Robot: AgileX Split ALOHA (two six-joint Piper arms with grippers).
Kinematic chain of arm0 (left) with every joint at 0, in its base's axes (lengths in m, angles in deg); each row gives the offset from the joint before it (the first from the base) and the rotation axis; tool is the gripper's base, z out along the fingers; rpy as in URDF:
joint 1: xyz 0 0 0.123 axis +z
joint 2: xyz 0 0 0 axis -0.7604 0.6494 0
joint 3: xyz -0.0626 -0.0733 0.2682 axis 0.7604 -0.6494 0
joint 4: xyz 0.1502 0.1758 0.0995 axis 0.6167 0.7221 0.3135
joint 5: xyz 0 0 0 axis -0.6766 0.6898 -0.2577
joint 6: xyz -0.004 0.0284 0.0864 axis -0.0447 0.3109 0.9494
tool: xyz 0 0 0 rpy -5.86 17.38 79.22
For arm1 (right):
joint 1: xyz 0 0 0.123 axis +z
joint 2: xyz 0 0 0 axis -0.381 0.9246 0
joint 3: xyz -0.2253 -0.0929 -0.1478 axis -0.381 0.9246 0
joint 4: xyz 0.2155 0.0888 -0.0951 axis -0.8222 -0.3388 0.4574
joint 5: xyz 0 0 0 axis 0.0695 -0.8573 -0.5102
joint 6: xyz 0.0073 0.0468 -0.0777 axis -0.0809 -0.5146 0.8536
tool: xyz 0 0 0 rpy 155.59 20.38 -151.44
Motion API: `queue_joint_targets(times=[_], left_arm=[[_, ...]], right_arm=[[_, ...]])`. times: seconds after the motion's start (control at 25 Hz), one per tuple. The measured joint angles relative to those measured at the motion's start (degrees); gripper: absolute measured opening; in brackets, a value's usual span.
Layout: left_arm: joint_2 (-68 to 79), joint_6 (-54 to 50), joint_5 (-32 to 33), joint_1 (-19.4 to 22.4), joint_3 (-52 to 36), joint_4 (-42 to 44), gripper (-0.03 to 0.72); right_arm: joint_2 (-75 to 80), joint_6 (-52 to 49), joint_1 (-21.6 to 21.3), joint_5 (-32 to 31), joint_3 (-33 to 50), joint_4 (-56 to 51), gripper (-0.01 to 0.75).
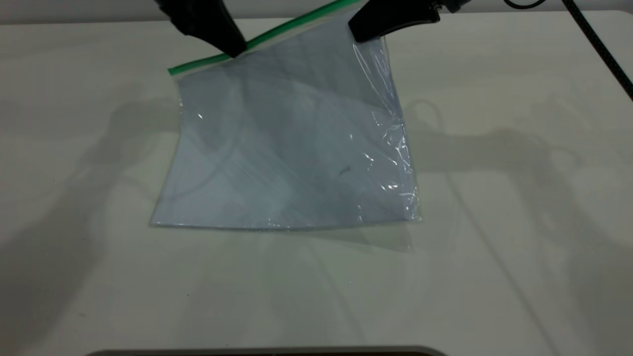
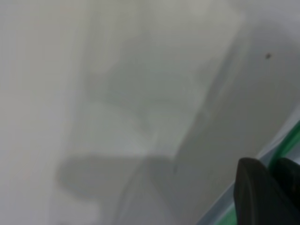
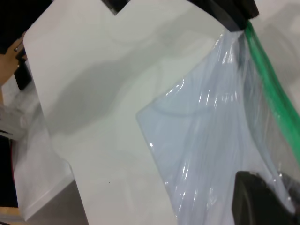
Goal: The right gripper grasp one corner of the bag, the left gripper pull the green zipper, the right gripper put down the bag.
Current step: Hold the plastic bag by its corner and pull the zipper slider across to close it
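Note:
The bag is a clear pouch with a white-bluish sheet inside and a small dark speck. Its near edge rests on the table and its far edge is raised. The green zipper runs along the raised edge. My right gripper is shut on the bag's corner at the right end of the green strip. In the right wrist view the film wraps its fingers. My left gripper is shut on the green zipper partway along. In the left wrist view its jaws pinch the strip.
The white table stretches all round the bag. A black cable crosses the far right corner. A dark rim shows at the front edge. The right wrist view shows the table's cut-out edge.

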Motion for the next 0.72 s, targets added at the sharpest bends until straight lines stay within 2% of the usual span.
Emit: queue_joint_targets(times=[0.72], left_arm=[[2.91,-0.24,-0.63,8.21,0.00,1.02,0.078]], right_arm=[[0.00,0.47,-0.15,-0.31,0.00,-0.78,0.034]])
